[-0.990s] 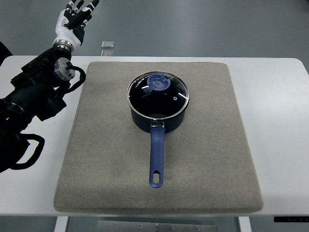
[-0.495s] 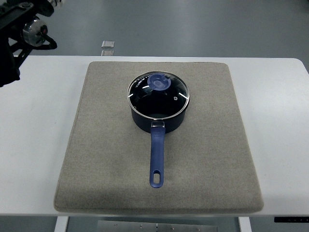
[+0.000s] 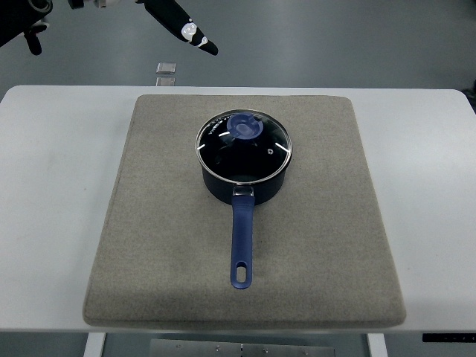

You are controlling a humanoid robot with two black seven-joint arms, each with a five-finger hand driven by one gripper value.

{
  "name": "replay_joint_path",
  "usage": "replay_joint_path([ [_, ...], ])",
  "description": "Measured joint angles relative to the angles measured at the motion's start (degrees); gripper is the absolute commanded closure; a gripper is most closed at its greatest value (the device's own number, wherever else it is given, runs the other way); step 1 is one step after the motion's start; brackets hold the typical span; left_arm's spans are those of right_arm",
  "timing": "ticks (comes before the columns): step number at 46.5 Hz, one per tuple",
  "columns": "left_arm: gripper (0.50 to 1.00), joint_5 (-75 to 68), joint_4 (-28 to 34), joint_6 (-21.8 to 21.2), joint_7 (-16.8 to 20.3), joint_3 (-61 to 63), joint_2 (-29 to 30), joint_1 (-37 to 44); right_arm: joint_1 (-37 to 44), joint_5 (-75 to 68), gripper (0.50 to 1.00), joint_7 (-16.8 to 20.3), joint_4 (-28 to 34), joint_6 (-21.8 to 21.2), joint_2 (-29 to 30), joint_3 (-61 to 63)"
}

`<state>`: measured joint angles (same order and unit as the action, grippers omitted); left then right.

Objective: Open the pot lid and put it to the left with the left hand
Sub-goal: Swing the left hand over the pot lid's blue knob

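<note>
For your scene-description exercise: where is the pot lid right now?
In the top view, the lid sits closed on the pot, near the middle of the grey mat, with the pot handle pointing toward the camera's near edge.

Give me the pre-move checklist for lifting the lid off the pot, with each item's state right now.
1. Lid seated on the pot: ok, it sits level on the rim.
2. Knob unobstructed from above: ok.
3. Mat space left of the pot free for the lid: ok.
4. Left hand positioned over the knob: not ok, only fingers show at the top edge, far from the pot.
5. Pot handle out of the lid's path: ok, it points toward the near edge.
6. Right hand clear: cannot tell, not in view.
</note>
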<state>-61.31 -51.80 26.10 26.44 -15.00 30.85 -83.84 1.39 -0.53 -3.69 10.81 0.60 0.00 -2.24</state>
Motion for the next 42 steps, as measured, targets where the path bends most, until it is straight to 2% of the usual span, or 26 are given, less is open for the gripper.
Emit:
replay_joint_path([
  [8,0.51,-12.0,-1.81,1.79,3.71,0.32,-0.53,-2.14,-0.01,0.0,0.583,0.0,0.0,0.0,0.0,0.0],
  [16,0.51,-23.21,-3.06,1.88,4.25,2.88,-3.3,-3.76,0.01,0.0,0.583,-0.01,0.0,0.01,0.0,0.01],
  [20,0.51,-24.38,-3.14,1.88,4.62,4.82,-3.94,-4.51,0.01,0.0,0.583,0.0,0.0,0.01,0.0,0.0],
  [30,0.51,-24.81,-3.44,1.88,8.4,15.64,-5.28,-9.14,-0.04,0.0,0.583,-0.01,0.0,0.0,0.0,0.03],
  [42,0.51,-26.65,-4.54,1.7,8.57,20.68,-6.04,-11.79,0.0,0.0,0.583,0.01,0.0,0.01,0.0,0.01],
])
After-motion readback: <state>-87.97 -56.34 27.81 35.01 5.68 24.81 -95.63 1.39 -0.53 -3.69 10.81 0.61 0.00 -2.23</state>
